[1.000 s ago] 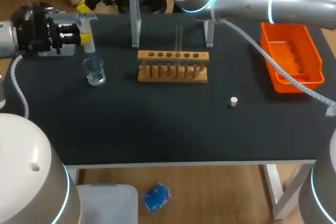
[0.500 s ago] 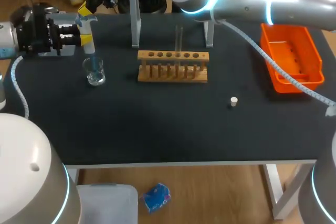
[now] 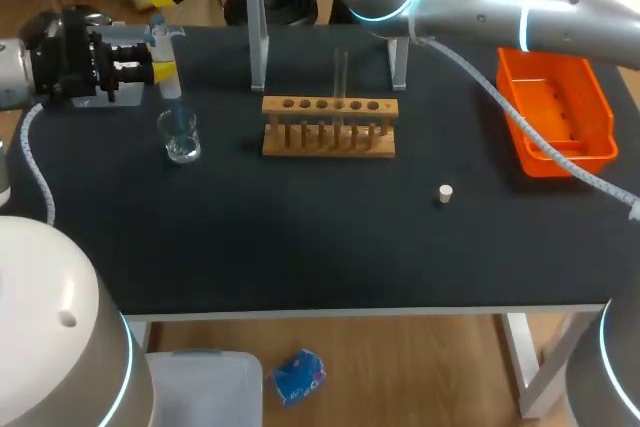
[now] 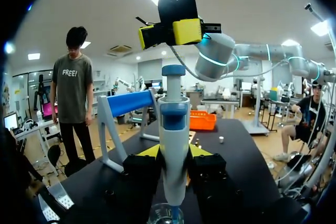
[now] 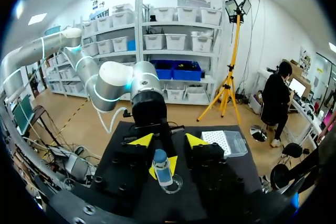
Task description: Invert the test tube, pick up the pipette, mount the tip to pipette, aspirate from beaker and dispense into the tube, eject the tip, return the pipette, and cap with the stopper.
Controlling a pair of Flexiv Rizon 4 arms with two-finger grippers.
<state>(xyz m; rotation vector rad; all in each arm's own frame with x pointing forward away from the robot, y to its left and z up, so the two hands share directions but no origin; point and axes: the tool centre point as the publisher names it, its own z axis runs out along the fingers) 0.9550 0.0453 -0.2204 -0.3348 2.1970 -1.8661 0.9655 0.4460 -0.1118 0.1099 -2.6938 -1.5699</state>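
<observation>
From my left wrist camera, the pipette (image 4: 174, 145) fills the middle and hides most of the yellow tips of my left end effector (image 4: 174, 153). Its lower end and all but the rim of the beaker (image 4: 165, 214) are cut off. Overhead, the rack (image 3: 329, 145) hides the lower half of the test tube (image 3: 341, 72), and the beaker's liquid level is too small to tell.

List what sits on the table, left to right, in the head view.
tip box → beaker → test tube rack → stopper → orange tray. Left out: the pipette, which overlaps the beaker, and the stand, which overlaps the rack.
</observation>
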